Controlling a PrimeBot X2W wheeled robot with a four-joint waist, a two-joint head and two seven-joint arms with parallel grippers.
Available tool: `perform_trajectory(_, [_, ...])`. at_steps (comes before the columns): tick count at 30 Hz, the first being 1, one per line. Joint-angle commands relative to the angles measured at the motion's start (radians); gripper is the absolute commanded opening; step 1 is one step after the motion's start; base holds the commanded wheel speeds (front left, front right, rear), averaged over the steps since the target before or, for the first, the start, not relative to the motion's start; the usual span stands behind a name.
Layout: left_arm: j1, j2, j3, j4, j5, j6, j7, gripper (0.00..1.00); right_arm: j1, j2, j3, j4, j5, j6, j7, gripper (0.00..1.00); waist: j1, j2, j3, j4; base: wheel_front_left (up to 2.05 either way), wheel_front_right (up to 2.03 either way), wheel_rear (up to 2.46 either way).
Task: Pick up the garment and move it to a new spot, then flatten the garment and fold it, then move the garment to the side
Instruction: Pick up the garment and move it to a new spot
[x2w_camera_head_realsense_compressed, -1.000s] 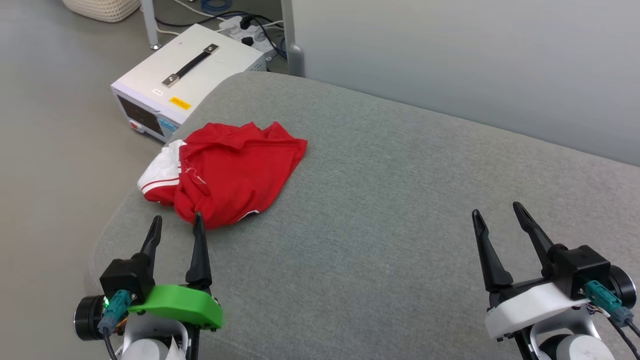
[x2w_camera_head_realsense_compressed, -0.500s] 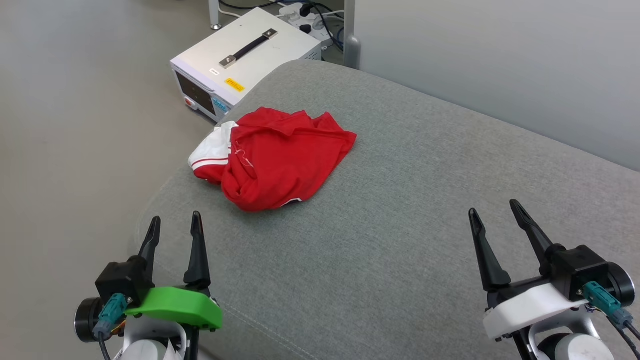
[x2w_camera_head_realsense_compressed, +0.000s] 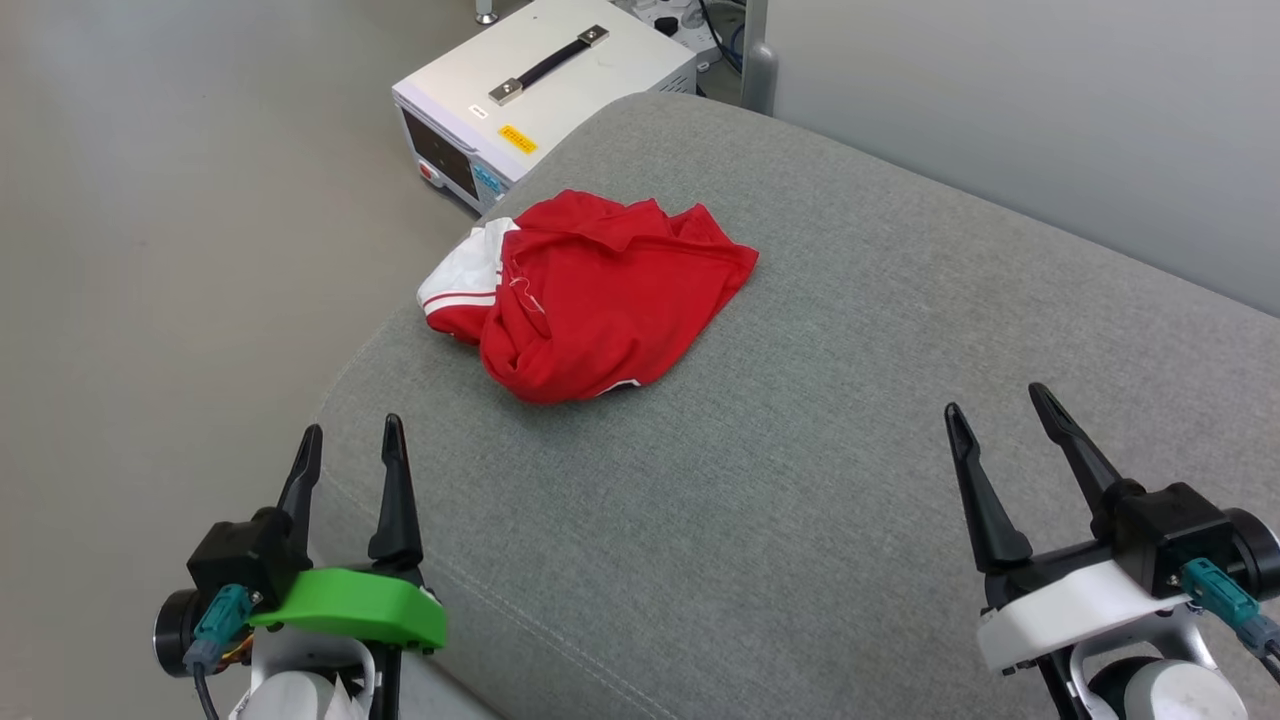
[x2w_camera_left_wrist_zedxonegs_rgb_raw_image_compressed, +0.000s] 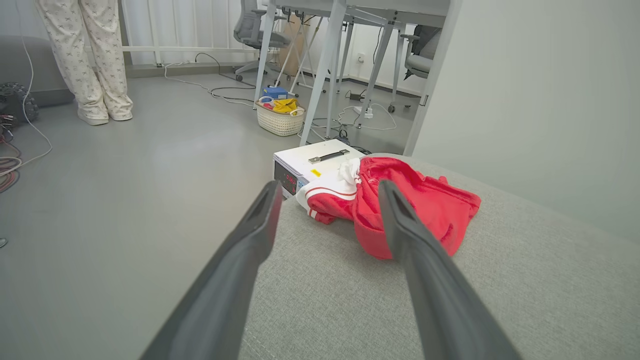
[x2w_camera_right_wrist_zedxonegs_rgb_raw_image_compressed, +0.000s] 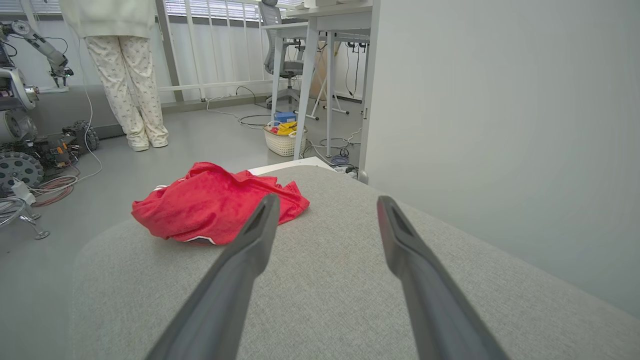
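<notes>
The garment (x2w_camera_head_realsense_compressed: 600, 295) is a crumpled red shirt with a white, red-striped sleeve, lying bunched near the far left end of a grey cushioned surface (x2w_camera_head_realsense_compressed: 850, 420). From the left wrist the garment (x2w_camera_left_wrist_zedxonegs_rgb_raw_image_compressed: 400, 200) lies just beyond the fingertips; the right wrist camera has the garment (x2w_camera_right_wrist_zedxonegs_rgb_raw_image_compressed: 210, 202) ahead to the left. My left gripper (x2w_camera_head_realsense_compressed: 350, 435) stands open at the cushion's near left edge, short of the shirt, holding nothing. Far to the right, my right gripper (x2w_camera_head_realsense_compressed: 995, 400) is open and empty over bare cushion.
A white instrument box (x2w_camera_head_realsense_compressed: 545, 85) with a black handle sits on the floor just behind the cushion's left end. A wall panel (x2w_camera_head_realsense_compressed: 1050, 110) runs along the cushion's far side. A person's legs (x2w_camera_left_wrist_zedxonegs_rgb_raw_image_compressed: 95, 65), a basket (x2w_camera_left_wrist_zedxonegs_rgb_raw_image_compressed: 280, 117), table legs and cables stand farther off.
The head camera has turned, shifting the whole picture rightward and up. Garment keeps its place relative to the cushion, but both open grippers have moved relative to it.
</notes>
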Motion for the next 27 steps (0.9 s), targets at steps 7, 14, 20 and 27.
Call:
perform_trajectory(7, [-0.070, -0.005, 0.006, 0.015, -0.035, 0.002, -0.023, 1.00, -0.048, -0.034, -0.010, -0.056, 0.004, -0.001, 0.030, 1.00, 0.0000, 0.0000, 0.065, 0.002, 0.00, 0.00, 0.00])
perform_trajectory(14, [-0.215, -0.004, 0.031, 0.111, -0.053, -0.020, -0.037, 1.00, -0.106, -0.087, -0.016, -0.124, 0.004, -0.001, 0.081, 1.00, 0.0000, 0.0000, 0.176, -0.038, 0.00, 0.00, 0.00])
perform_trajectory(20, [-0.394, 0.044, 0.049, 0.272, -0.096, -0.060, -0.004, 1.00, -0.150, -0.111, -0.031, -0.158, 0.010, -0.001, 0.108, 1.00, 0.0000, 0.0000, 0.272, -0.117, 0.00, 0.00, 0.00])
perform_trajectory(27, [-0.607, 0.137, 0.009, 0.427, -0.186, -0.094, 0.208, 1.00, -0.196, -0.115, -0.041, -0.175, 0.012, -0.001, 0.105, 1.00, 0.0000, 0.0000, 0.370, -0.192, 0.00, 0.00, 0.00])
